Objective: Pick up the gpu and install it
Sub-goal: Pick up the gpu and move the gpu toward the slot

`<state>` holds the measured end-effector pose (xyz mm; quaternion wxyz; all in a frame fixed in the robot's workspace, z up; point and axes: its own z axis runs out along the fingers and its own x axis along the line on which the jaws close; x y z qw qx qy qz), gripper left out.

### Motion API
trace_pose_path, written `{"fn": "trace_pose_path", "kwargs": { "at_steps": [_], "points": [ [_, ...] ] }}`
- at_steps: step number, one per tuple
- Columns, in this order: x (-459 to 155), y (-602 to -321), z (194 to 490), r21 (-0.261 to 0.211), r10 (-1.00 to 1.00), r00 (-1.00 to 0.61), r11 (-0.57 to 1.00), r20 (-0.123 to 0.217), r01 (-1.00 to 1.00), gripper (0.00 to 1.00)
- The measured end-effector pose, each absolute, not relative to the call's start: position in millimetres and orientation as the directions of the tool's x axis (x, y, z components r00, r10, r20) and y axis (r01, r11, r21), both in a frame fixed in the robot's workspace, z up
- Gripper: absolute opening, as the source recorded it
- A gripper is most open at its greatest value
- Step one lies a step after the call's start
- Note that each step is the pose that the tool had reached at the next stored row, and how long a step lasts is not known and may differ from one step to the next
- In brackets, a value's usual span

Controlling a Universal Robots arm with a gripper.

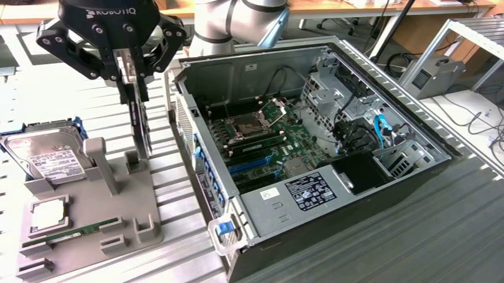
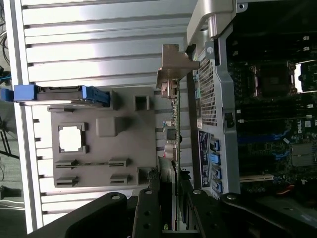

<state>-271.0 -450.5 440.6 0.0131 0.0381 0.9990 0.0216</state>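
At the lower left of the exterior view you see the grey holder [image 1: 136, 196], matte, blocky plastic. Over it hangs the gpu [image 1: 141, 127], a thin dark card seen edge-on. Its long axis is vertical, its lower end is clear of the holder, and its silver bracket [image 2: 173, 69] is at the upper end in that view. The pincer [image 1: 132, 76], upper left, directly above, is partly closed and grips the card's top. The open metal case [image 1: 268, 212] lies toward the exterior view's right, with the green board [image 1: 295, 138] inside.

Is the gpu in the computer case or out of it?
Out. The pincer grips the gpu upright in the air, outside the wall of the open case.
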Motion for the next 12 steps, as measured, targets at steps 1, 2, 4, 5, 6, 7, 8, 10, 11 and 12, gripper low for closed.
{"fn": "trace_pose_path", "kwargs": {
  "at_steps": [1,2,4,5,6,7,8,10,11,12],
  "points": [
    [-269.9,-450.5,440.6,0.044,0.077,-0.997,0.996,-0.025,0.076,0.26],
    [-268.6,-450.5,440.6,0.044,0.077,-0.997,0.996,-0.025,0.075,0.26],
    [-266.3,-450.5,440.6,0.044,0.077,-0.997,0.996,-0.025,0.075,0.26],
    [-265.2,-450.5,440.7,0.044,0.077,-0.997,0.996,-0.025,0.075,0.26],
    [-264.1,-450.5,440.7,0.044,0.077,-0.997,0.996,-0.024,0.075,0.26],
    [-262.9,-450.5,440.7,0.044,0.077,-0.997,0.996,-0.025,0.075,0.26],
    [-261.6,-450.5,440.6,0.044,0.077,-0.997,0.996,-0.025,0.075,0.26],
    [-258.4,-450.5,440.7,0.044,0.077,-0.997,0.996,-0.025,0.075,0.26],
    [-257.4,-450.5,440.7,0.044,0.077,-0.997,0.996,-0.025,0.075,0.26],
    [-256.3,-450.5,440.6,0.044,0.077,-0.997,0.996,-0.025,0.075,0.26]
  ]
}}
